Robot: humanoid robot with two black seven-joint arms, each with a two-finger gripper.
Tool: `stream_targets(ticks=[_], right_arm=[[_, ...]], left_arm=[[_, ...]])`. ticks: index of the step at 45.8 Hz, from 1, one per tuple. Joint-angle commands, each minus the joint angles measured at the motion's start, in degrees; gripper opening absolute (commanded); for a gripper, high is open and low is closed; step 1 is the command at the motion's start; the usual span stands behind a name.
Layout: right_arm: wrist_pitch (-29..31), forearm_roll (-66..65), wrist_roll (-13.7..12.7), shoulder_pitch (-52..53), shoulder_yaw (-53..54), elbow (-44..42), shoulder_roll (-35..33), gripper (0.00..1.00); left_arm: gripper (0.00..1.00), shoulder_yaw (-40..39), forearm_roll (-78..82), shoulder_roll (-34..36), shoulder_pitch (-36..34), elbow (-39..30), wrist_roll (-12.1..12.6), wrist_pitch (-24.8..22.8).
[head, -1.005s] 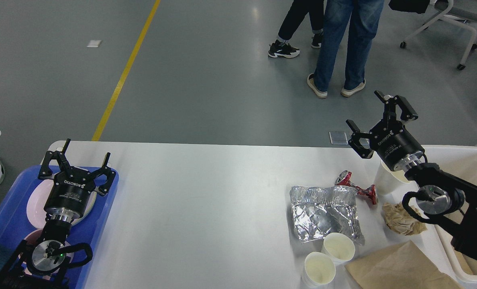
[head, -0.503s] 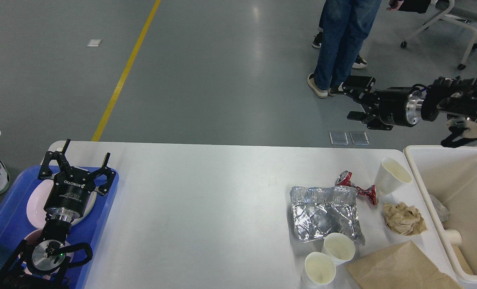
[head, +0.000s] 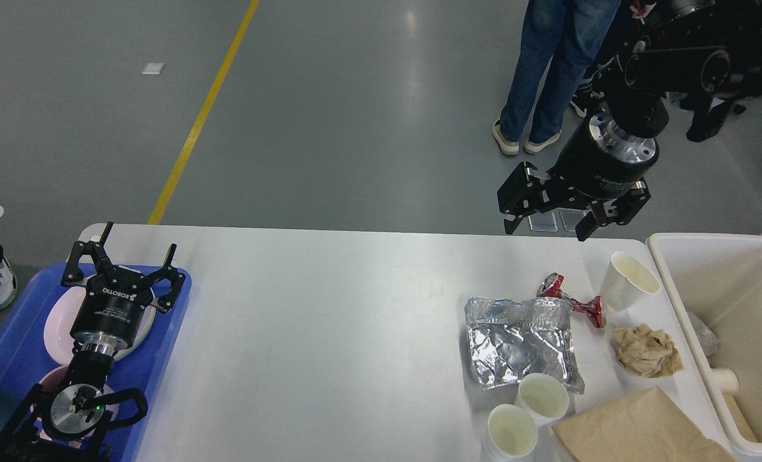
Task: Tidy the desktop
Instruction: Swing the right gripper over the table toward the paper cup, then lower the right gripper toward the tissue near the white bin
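The desktop [head: 330,321] is a wide white tabletop. At its right lie a crumpled foil sheet [head: 521,343], a crushed red can [head: 570,300], a ball of brown paper [head: 647,350], a flat brown paper bag [head: 637,427] and three white paper cups [head: 626,281] [head: 541,396] [head: 510,432]. My right gripper [head: 548,224] hangs open above the table's far edge, fingers pointing down, empty. My left gripper [head: 121,256] stands open and empty over the blue tray [head: 163,340] at the left.
The blue tray holds white plates [head: 57,321]. A deep white bin [head: 750,333] at the right edge contains some rubbish. People's legs [head: 544,70] stand on the grey floor beyond the table. A yellow floor line [head: 204,109] runs at the left.
My right arm swung from reaching sideways beyond the bin to pointing down over the table's far edge, further left. The left arm stayed still. The people shifted.
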Motion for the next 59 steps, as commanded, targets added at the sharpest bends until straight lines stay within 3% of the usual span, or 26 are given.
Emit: stream_targets(ticks=[1,13,27,33,37,43,45,48,59], right_arm=[[-0.1,-0.06,-11.24,7.74,3.04,7.89,-3.15,1.0],[-0.27,-0.06,-11.77,11.52,3.13,16.52,-5.35,1.0],[-1.59,-0.06,-11.42,9.42,2.52,16.96,-6.23,1.0],[-3.08,-3.48,-10.63,5.65,0.15,16.96,-10.7,0.92],[-9.57,-8.4,-6.86,3.53,-3.98,17.4,-12.03,0.92],[-14.07,-14.72,5.79,2.47,-11.01,20.03,-12.3,0.92],[-15.47,-17.62,8.87,1.51,-12.42,20.74,-12.82,0.91],[-19.24,-22.37,9.5,-1.82,-12.86,21.7,-15.36,0.86],[-32.17,-41.18,9.5,-12.55,-12.07,24.17,-27.84,0.89]], left_arm=[[0.96,0.0,0.0,0.0,-0.05,0.0,0.05,-0.09],[0.96,0.0,0.0,0.08,-0.05,0.0,0.05,-0.17],[0.96,0.0,0.0,0.0,0.04,0.0,0.05,-0.17],[0.96,0.0,0.0,0.0,-0.05,0.0,0.05,-0.17],[0.96,0.0,0.0,0.08,-0.05,0.0,0.05,-0.17],[0.96,0.0,0.0,0.08,0.04,0.0,0.05,-0.17],[0.96,0.0,0.0,0.09,-0.05,0.0,0.05,-0.17],[0.96,0.0,0.0,0.0,-0.05,0.0,-0.03,-0.17],[0.96,0.0,0.0,0.09,-0.05,0.0,-0.04,-0.17]])
